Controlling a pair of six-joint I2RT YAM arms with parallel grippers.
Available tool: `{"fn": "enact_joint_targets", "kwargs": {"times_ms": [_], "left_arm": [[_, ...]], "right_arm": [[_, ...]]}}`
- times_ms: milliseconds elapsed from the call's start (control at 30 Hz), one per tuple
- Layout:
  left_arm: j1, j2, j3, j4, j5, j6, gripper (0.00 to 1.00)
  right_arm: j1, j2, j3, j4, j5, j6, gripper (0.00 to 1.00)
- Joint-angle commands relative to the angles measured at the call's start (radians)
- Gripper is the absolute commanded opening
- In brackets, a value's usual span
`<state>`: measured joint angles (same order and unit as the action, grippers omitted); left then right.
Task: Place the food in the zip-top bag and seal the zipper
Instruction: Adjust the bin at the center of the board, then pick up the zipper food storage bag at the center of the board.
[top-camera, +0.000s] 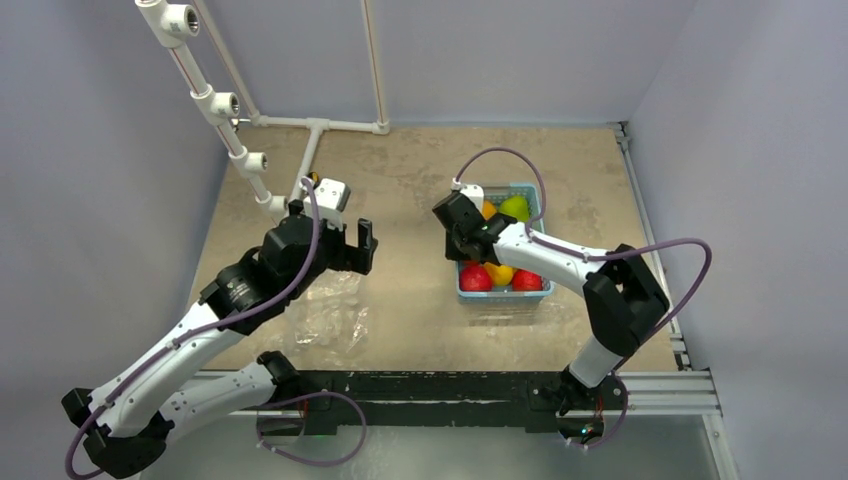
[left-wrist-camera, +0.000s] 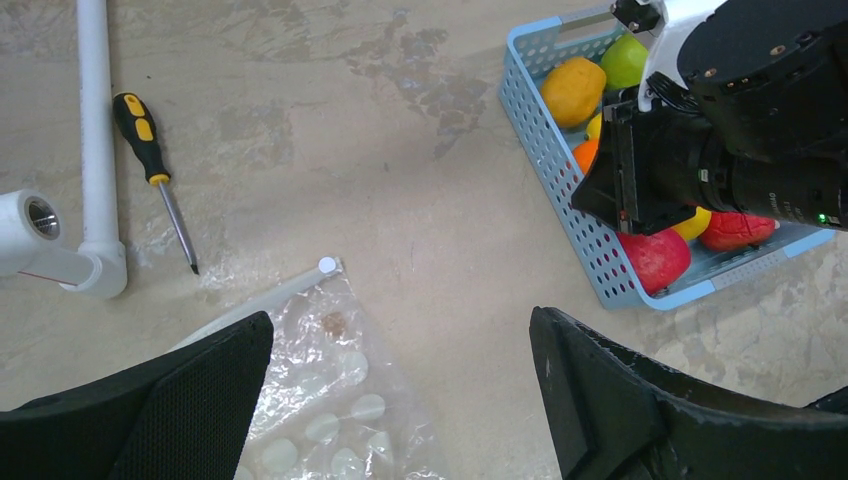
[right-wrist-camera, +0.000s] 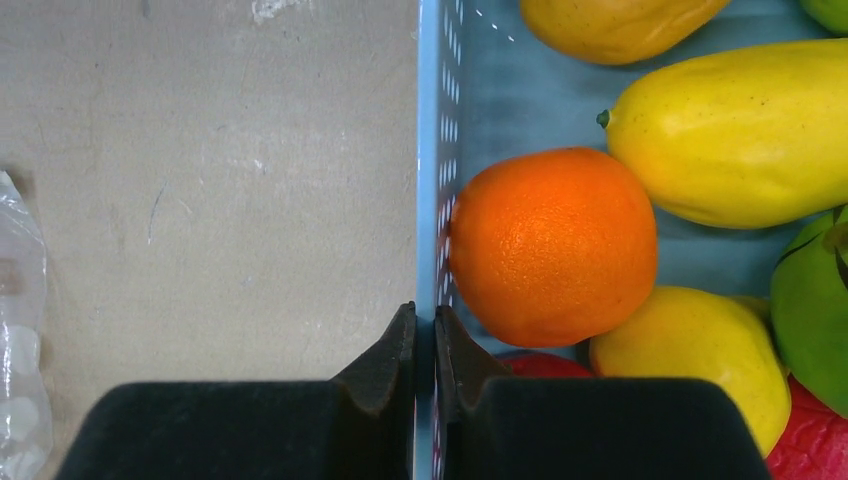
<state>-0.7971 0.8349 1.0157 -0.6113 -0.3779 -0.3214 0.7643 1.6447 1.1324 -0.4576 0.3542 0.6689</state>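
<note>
The food lies in a light-blue slotted basket (top-camera: 500, 296) at the right: red, orange, yellow and green toy fruits (top-camera: 477, 279). In the right wrist view an orange (right-wrist-camera: 550, 245) and yellow fruits (right-wrist-camera: 740, 135) lie against the basket's wall (right-wrist-camera: 428, 150). My right gripper (right-wrist-camera: 425, 330) is shut on that left wall, one finger outside and one inside. The clear zip-top bag (left-wrist-camera: 330, 400) lies flat and empty on the table at the left, its whitish zipper (left-wrist-camera: 260, 300) along the far edge. My left gripper (left-wrist-camera: 400, 400) is open and empty above the bag's right edge.
A white PVC pipe frame (top-camera: 215, 100) stands along the left and back. A black-and-yellow screwdriver (left-wrist-camera: 150, 150) lies beside a pipe (left-wrist-camera: 95, 130). A small white box (top-camera: 333, 195) sits on the left gripper. Bare tabletop lies between bag and basket.
</note>
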Motion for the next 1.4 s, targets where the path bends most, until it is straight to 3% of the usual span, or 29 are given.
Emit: {"fn": "enact_joint_targets", "kwargs": {"times_ms": [0, 100, 233, 567, 900, 1367], "left_arm": [[0.0, -0.026, -0.008, 0.004, -0.001, 0.013, 0.99], [0.0, -0.03, -0.01, -0.004, -0.005, 0.012, 0.99], [-0.001, -0.031, -0.013, -0.012, -0.013, 0.008, 0.99], [0.0, -0.047, -0.022, -0.027, -0.058, -0.033, 0.99], [0.0, -0.072, -0.015, -0.103, -0.167, -0.105, 0.99], [0.0, -0.078, -0.002, -0.123, -0.182, -0.178, 0.99]], "right_arm": [[0.002, 0.031, 0.061, -0.006, 0.047, 0.05, 0.1], [0.003, 0.033, 0.089, -0.015, 0.064, 0.05, 0.34], [0.011, 0.026, 0.15, -0.041, 0.084, 0.041, 0.46], [0.051, 0.053, 0.296, -0.015, 0.023, -0.053, 0.56], [0.053, 0.141, 0.411, 0.138, -0.219, -0.24, 0.65], [0.053, 0.369, 0.627, 0.271, -0.657, -0.492, 0.81]]}}
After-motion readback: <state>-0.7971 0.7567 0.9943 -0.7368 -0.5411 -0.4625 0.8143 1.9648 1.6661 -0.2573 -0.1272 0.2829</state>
